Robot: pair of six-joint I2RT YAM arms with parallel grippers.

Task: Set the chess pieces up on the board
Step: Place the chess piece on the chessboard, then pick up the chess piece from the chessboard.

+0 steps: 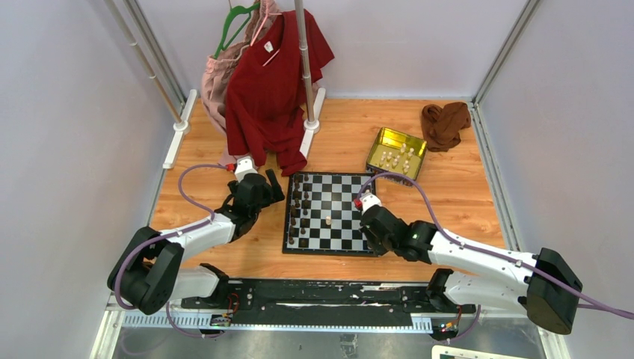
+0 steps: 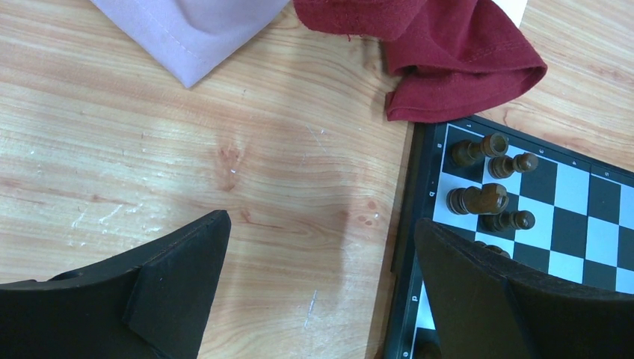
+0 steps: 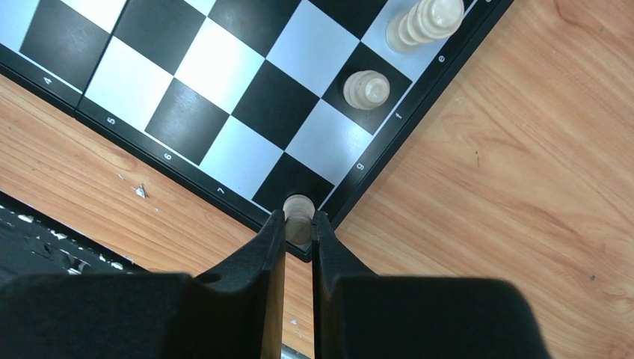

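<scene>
The board [image 1: 340,213] lies in the middle of the table. Several dark chess pieces [image 1: 297,202] stand along its left side, and one cream piece [image 1: 327,221] stands near its centre. My right gripper [image 3: 299,224] is shut on a cream chess piece [image 3: 298,217] just above the board's [image 3: 239,157] near right corner. Two more cream pieces [image 3: 366,88] stand on the edge squares beyond it. My left gripper [image 2: 321,254] hangs wide open over bare wood just left of the board [image 2: 572,191], with dark pieces [image 2: 478,198] beside its right finger.
A gold tin [image 1: 389,136] holding several cream pieces sits behind the board on the right, and a brown cloth [image 1: 445,123] lies beyond it. A red shirt [image 1: 273,90] and pink garment hang from a stand at the back left, with the red hem [image 2: 456,52] reaching the board's far left corner.
</scene>
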